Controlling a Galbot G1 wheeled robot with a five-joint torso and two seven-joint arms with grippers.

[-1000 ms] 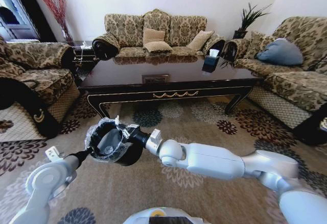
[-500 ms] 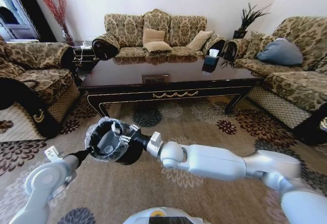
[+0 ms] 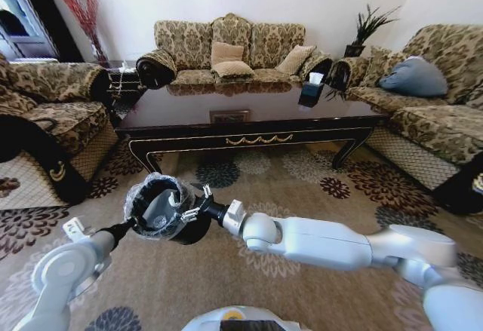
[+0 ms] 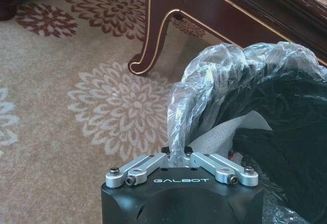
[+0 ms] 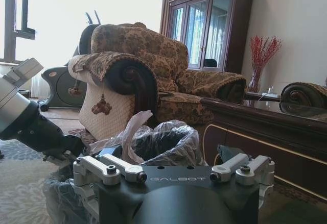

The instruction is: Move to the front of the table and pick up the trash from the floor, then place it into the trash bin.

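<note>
Bin (image 3: 162,212) held off the floor by the left arm. Left gripper (image 4: 182,155) pinches its liner rim; right gripper (image 3: 194,204), open, at the opposite rim.

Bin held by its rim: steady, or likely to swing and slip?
Probably light: the left hand seems to hold the trash bin by its rim. The crinkled liner in that pinch looks thin and slippery, so the grip may creep. Held at one edge, it could tilt.
</note>
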